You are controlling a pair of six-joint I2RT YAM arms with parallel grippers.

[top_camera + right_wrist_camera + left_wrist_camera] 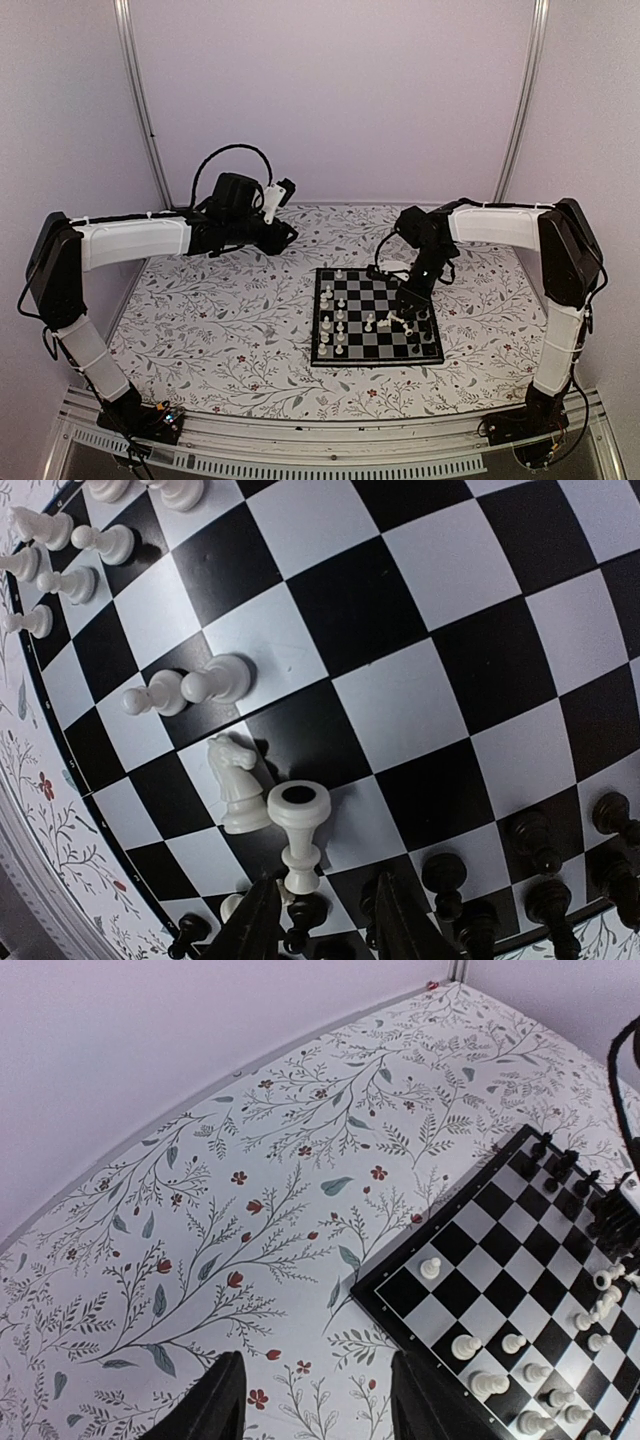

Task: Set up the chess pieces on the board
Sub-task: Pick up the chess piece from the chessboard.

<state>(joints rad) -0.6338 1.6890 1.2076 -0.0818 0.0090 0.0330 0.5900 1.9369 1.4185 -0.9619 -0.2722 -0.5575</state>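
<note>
Board [400,680] edge crowded: right pincer [322,925] among black pieces [530,838].

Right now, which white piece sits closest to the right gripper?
The tall white piece lying on its side, just ahead of the right gripper; the white knight lies beside it, slightly farther.
</note>
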